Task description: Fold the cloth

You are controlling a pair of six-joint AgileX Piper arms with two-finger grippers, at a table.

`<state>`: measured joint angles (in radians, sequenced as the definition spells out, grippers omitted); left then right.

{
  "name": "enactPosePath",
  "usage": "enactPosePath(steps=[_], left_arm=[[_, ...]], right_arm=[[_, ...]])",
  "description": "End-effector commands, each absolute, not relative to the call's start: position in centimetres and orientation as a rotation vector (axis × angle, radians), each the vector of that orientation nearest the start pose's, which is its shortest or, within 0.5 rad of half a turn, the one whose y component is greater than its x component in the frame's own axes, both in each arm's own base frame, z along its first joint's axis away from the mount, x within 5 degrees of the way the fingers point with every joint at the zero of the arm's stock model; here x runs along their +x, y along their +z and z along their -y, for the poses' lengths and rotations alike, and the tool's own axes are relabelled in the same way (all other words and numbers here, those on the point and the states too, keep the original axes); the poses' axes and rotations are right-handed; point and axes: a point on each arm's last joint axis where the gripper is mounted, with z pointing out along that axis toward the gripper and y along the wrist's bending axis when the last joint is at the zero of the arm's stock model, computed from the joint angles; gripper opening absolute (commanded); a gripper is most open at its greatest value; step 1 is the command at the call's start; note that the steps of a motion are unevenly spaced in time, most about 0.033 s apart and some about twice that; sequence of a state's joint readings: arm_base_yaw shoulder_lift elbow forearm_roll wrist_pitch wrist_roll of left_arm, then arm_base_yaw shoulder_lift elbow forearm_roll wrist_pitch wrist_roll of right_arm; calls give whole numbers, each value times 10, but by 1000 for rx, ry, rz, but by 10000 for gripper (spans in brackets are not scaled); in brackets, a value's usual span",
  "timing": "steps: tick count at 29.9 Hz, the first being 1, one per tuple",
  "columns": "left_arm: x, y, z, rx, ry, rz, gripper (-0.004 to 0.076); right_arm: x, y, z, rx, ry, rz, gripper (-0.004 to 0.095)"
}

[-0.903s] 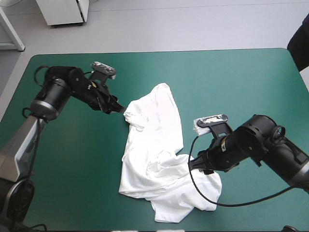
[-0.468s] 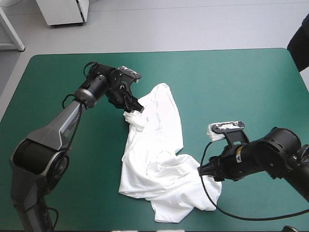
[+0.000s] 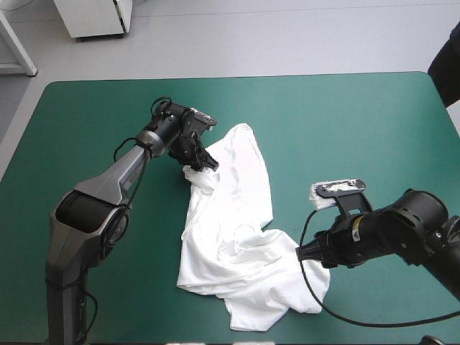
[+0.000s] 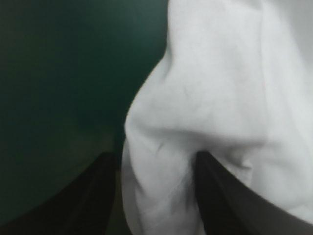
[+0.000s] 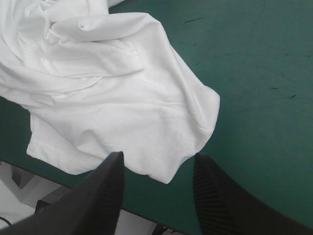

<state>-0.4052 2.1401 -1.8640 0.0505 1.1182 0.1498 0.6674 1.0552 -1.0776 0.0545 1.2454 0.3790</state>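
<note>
Moved since earlier: left end effector (image 3: 207,161) has reached farther across the tabletop (image 3: 359,122) and now sits at the far left edge of the T-shirt (image 3: 233,215). The right arm has drawn back toward the tabletop's right side.
Left end effector: black fingers stand a moderate way apart, low at the cover. A raised fold of white fabric stands between them and is not pinched.
Right end effector (image 3: 302,253): fingers spread apart, gripping nothing. It is above the T-shirt's near right corner, with the fabric's edge lying just ahead of and under the fingertips.
T-shirt: white, crumpled and loosely spread. It forms a long shape running from the tabletop's middle toward the near edge, widest and most folded at the near end. A hemmed sleeve shows in the right wrist view.
Tabletop: teal-green cover, visible around the T-shirt on every side.
</note>
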Motion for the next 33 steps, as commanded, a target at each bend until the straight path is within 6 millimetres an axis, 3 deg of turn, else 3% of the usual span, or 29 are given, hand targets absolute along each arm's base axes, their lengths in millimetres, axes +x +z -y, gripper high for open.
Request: enactPosePath(steps=[1, 3, 8, 12, 19, 26, 33], left_arm=[[427, 253, 173, 750, 20, -2668, 332], [428, 246, 172, 756, 31, -2687, 265], [428, 229, 176, 769, -8, -2760, -19], [428, 227, 176, 769, -16, -2765, -22], [428, 227, 176, 771, -10, -2764, -22], [429, 227, 176, 770, -10, -2760, -22], [429, 227, 176, 764, -12, -2758, -22]], right_arm=[[136, 364, -110, -388, 367, -2700, 418], [136, 364, -110, -388, 361, -2699, 418], [137, 364, -110, -393, 358, -2697, 418], [139, 359, -106, -398, 286, -2695, 420], [137, 302, -103, -464, 139, -2853, 496], [156, 274, -117, -477, 151, -2816, 500], [168, 232, -128, -475, 137, -2875, 490]])
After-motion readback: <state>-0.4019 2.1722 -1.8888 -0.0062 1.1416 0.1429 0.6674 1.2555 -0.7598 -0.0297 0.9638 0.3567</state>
